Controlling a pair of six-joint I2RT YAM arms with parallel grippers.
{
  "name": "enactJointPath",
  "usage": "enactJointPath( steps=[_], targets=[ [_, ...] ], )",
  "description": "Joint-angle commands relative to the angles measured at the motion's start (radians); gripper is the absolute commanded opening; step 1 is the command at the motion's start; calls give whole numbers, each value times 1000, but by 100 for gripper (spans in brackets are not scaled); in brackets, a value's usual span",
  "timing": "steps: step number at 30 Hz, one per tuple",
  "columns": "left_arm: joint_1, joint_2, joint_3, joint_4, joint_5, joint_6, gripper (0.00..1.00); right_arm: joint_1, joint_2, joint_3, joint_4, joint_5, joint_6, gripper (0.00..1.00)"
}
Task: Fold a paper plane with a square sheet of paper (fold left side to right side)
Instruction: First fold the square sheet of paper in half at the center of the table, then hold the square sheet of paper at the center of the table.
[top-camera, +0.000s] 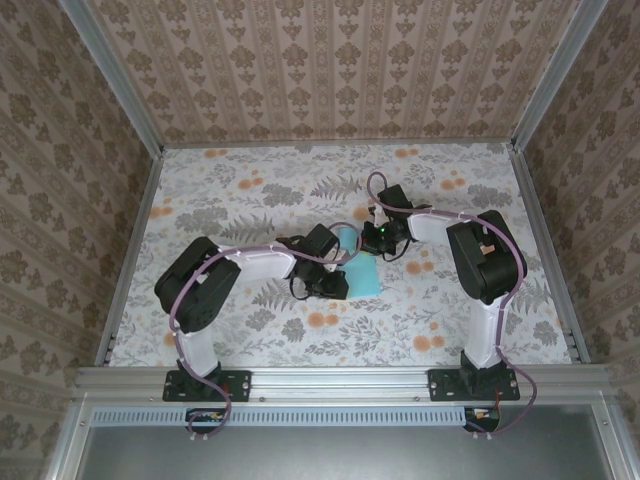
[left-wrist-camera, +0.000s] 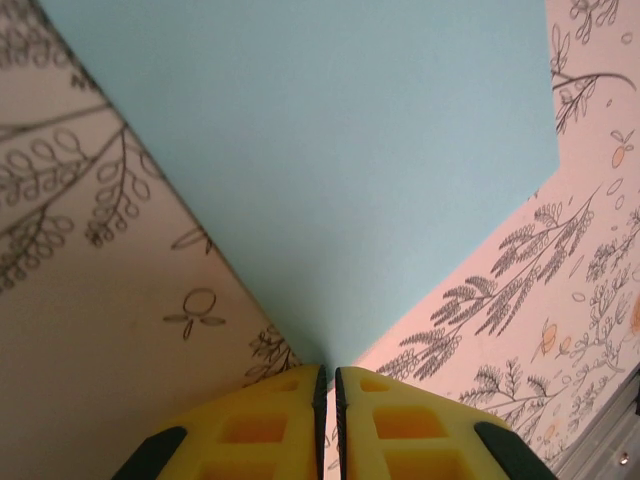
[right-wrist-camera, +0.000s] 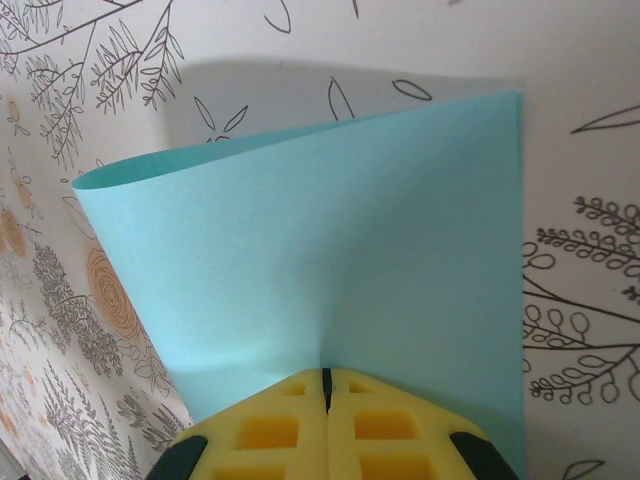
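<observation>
**Two sets of jaws at one cyan sheet**

Only the right jaws are pressed together on the square sheet of paper (right-wrist-camera: 330, 260). At the left jaws, the yellow fingers (left-wrist-camera: 250, 430) leave a small gap, and one corner of the sheet tapers straight into it. At the right jaws, the yellow fingers (right-wrist-camera: 400, 430) meet with no gap over the sheet's near edge. A faint, soft ridge runs up the paper from where they meet.

The paper is thin, matte, plain cyan-blue and unprinted.

From the left wrist it reads as a flat, even field (left-wrist-camera: 340, 150) with straight edges and one sharp corner at its right. The floral counter (left-wrist-camera: 90, 300) shows on either side of it.

From the right wrist the same sheet is bowed. Its left side rolls over in a rounded bend with no crease, its right edge stands straight, and its far edge is lifted, throwing a grey shadow on the counter beyond it.

The top view places the sheet (top-camera: 362, 275) near the middle of the counter, between the two wrist heads and partly covered by them. The left arm (top-camera: 200, 285) comes to the sheet from its left. The right arm (top-camera: 485, 255) comes to it from its right, at the sheet's far end.
</observation>
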Motion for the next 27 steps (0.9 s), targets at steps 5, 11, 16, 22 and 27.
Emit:
enactJointPath(
  steps=[5, 11, 16, 22, 27],
  targets=[
    [7, -75, -4, -57, 42, 16, 15, -2, 51, -14, -94, 109, -15, 3],
    [96, -99, 37, -37, 66, 36, 16, 0, 44, -22, -90, 109, -13, 3],
    [136, 0, 158, -41, 71, 75, 16, 5, 45, -25, -91, 107, -13, 3],
    [136, 123, 255, -41, 67, 100, 16, 10, 42, -22, -92, 105, -14, 3],
    [135, 179, 273, -5, 67, 84, 16, 13, 41, -18, -93, 102, -15, 3]
  ],
)
